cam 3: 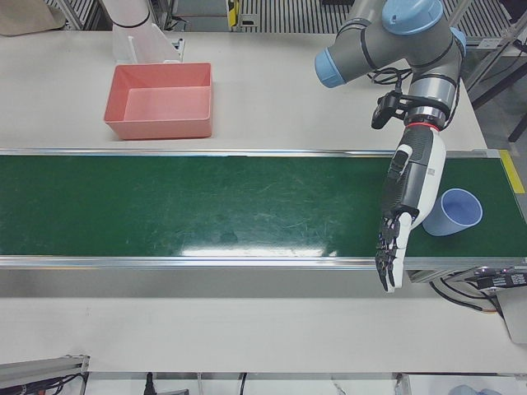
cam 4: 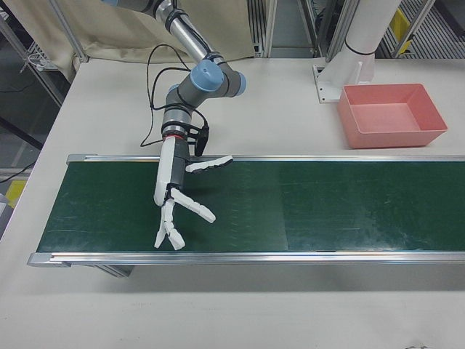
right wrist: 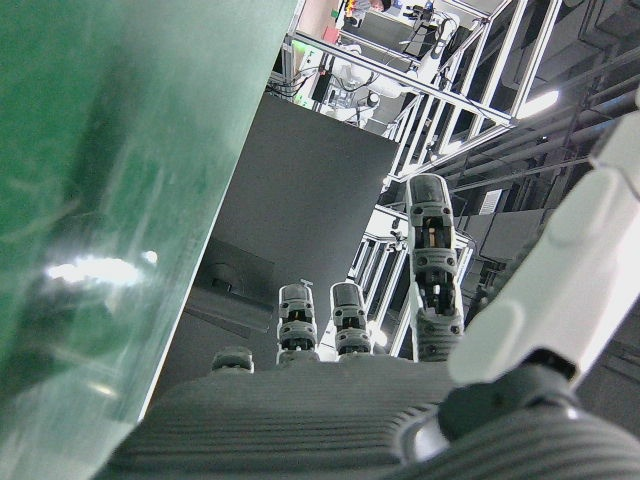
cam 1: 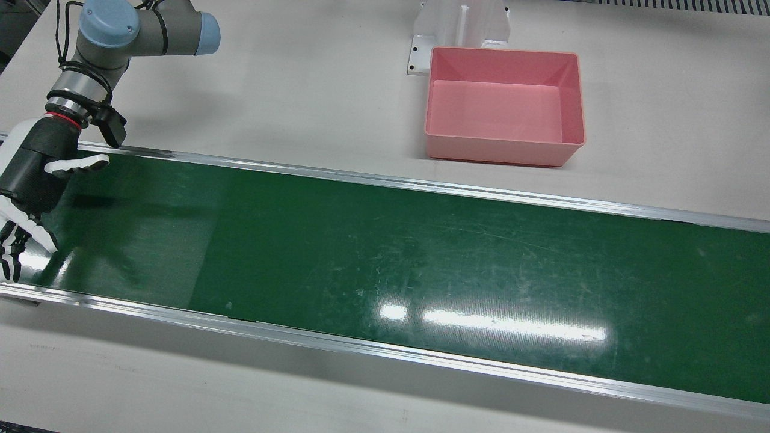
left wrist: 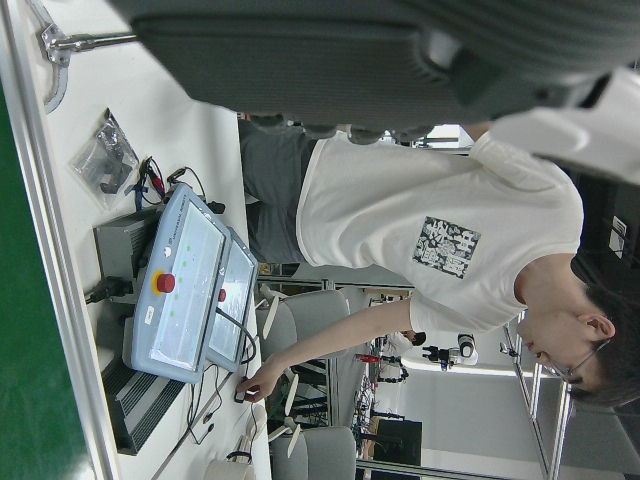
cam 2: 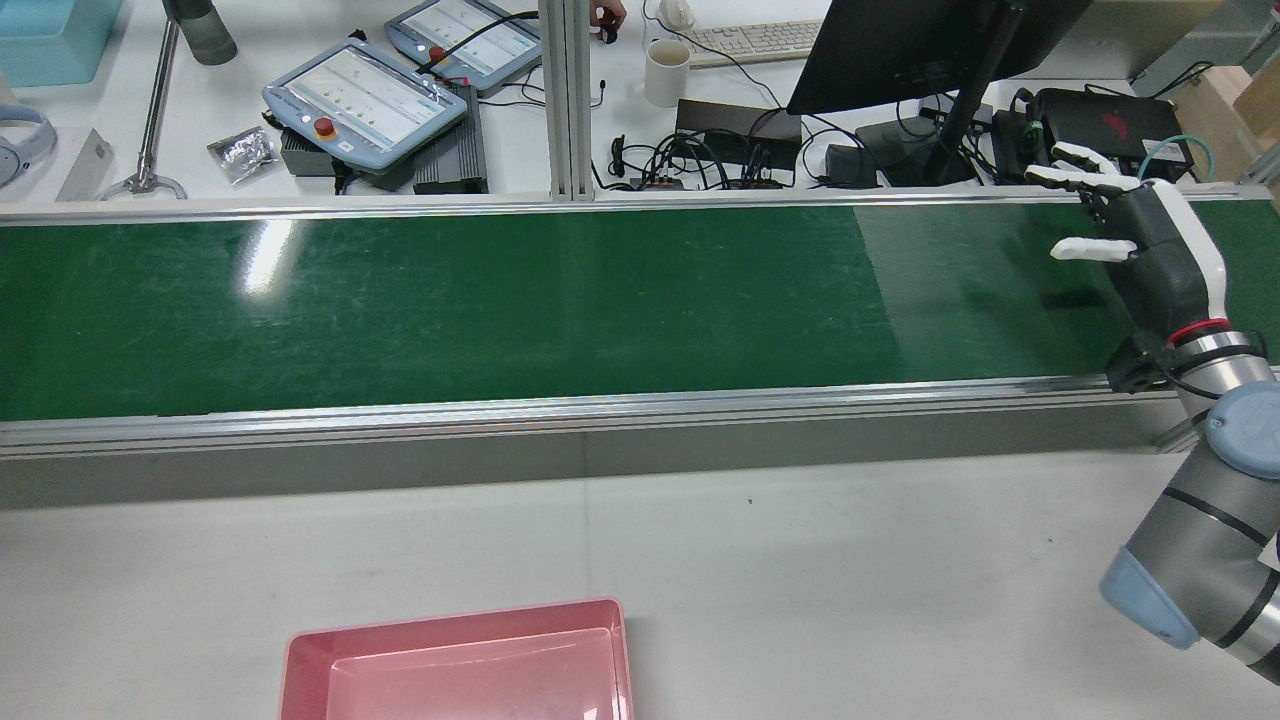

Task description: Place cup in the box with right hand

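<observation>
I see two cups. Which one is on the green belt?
The light blue plastic cup is on the green belt; the white mug stands off it, on the desk by the keyboard.

Green conveyor belt (cam 1: 421, 252); behind it, two teach pendants (cam 2: 365, 92), white mug (cam 2: 666, 72), keyboard (cam 2: 755, 37), dark monitor (cam 2: 900, 45).

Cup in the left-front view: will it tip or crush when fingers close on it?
The cup looks thin-walled and empty, so it is probably light and squashable. Its smooth, tapered sides may slip. Being round, it would likely roll if tipped.
</observation>
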{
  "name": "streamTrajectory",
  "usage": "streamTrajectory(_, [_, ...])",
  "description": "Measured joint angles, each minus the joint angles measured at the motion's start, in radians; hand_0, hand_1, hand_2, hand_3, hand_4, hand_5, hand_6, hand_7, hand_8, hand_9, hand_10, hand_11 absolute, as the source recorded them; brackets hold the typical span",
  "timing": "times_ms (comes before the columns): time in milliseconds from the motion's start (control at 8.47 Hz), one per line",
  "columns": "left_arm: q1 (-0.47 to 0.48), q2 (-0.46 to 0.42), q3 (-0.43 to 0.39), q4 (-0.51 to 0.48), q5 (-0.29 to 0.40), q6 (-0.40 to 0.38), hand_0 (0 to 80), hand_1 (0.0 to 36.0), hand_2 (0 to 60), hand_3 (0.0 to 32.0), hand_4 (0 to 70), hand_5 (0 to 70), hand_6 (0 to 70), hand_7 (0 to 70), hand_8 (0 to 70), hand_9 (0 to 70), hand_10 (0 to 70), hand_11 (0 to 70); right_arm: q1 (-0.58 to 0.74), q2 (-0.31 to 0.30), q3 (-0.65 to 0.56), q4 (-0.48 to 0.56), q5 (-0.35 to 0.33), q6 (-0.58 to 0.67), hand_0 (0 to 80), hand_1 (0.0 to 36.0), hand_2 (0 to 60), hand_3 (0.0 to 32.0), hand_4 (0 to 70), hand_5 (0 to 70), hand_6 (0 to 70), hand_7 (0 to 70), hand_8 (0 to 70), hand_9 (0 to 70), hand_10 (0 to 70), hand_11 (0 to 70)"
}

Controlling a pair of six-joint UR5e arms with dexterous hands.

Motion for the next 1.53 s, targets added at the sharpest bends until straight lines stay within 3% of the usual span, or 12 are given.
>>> streamTrajectory(1535, [0.000, 0.000, 0.001, 0.000, 0.000, 0.000, 0.0, 0.0, 0.0, 0.0, 0.0, 0.0, 0.0, 0.0, 0.0, 0.0, 0.0, 0.0, 0.006, 0.000, -0.004, 0.002, -0.001, 0.008, 44.6, 0.5, 0.0, 4.8, 40.3, 1.6, 4.1, 25.7, 9.1, 14.5, 0.0, 0.0])
